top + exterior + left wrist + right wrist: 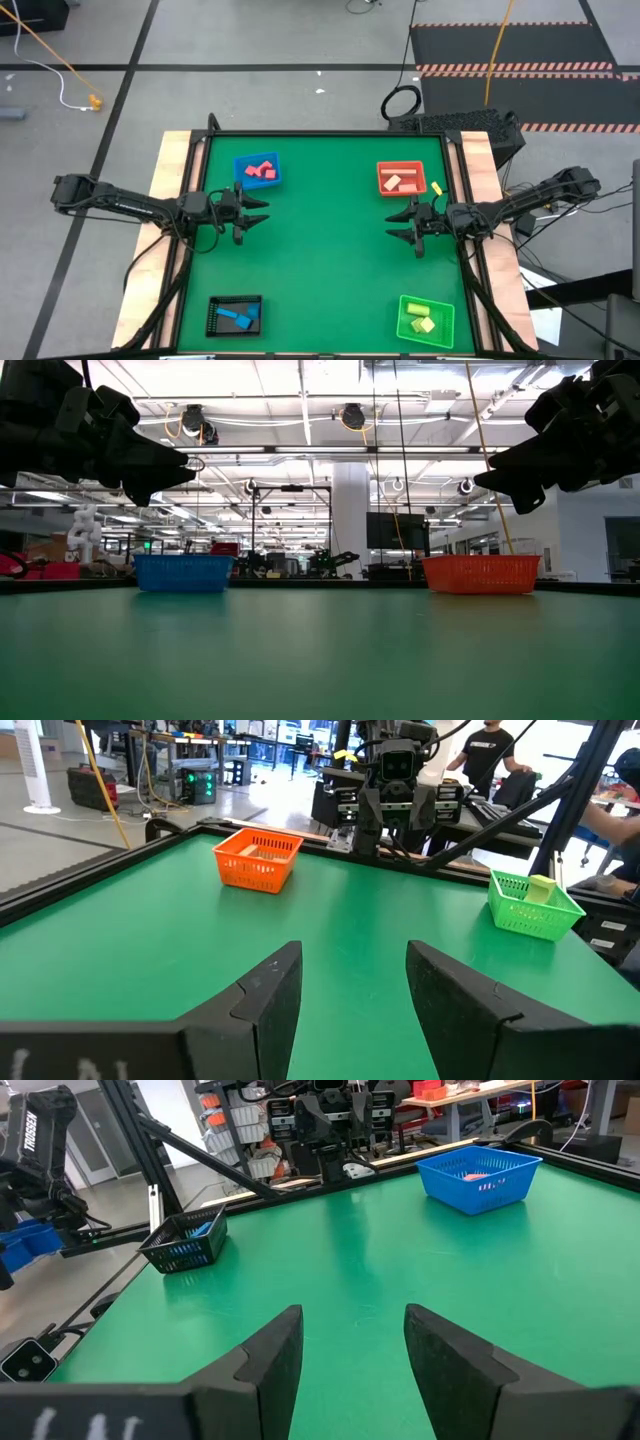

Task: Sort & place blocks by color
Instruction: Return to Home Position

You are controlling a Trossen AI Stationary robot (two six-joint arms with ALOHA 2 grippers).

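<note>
- My left gripper (pixel 264 211) hangs over the table (pixel 330 265) near the left edge, about halfway along it, aimed at the middle. The jaws are partly open, and there's nothing between the fingers (pixel 268 992) on its wrist cam.
- The blue tray (pixel 238 172) sits toward the far-left corner with the pink-red blocks (pixel 262 171) in it. It's just off to the far side of that gripper, not in front of the jaws.
- The black tray (pixel 212 304) in the near-left corner holds the blue blocks (pixel 238 318), well apart from either arm.
- I can't spot a loose block on the green between the two grippers.
- The red tray (pixel 381 180) toward the far-right corner has the cream blocks (pixel 400 183).
- There's a small yellow bit (pixel 437 188) just beside that tray, and I can't tell if it's a block or part of the arm.
- The right gripper (pixel 391 226) mirrors the left one by the right edge, with its jaws apart and empty.
- The green tray (pixel 403 310) in the near-right corner holds the yellow blocks (pixel 422 323).
- My read is that nothing lies ahead of either set of jaws, so pulling each arm straight back toward its own edge should miss the trays.
</note>
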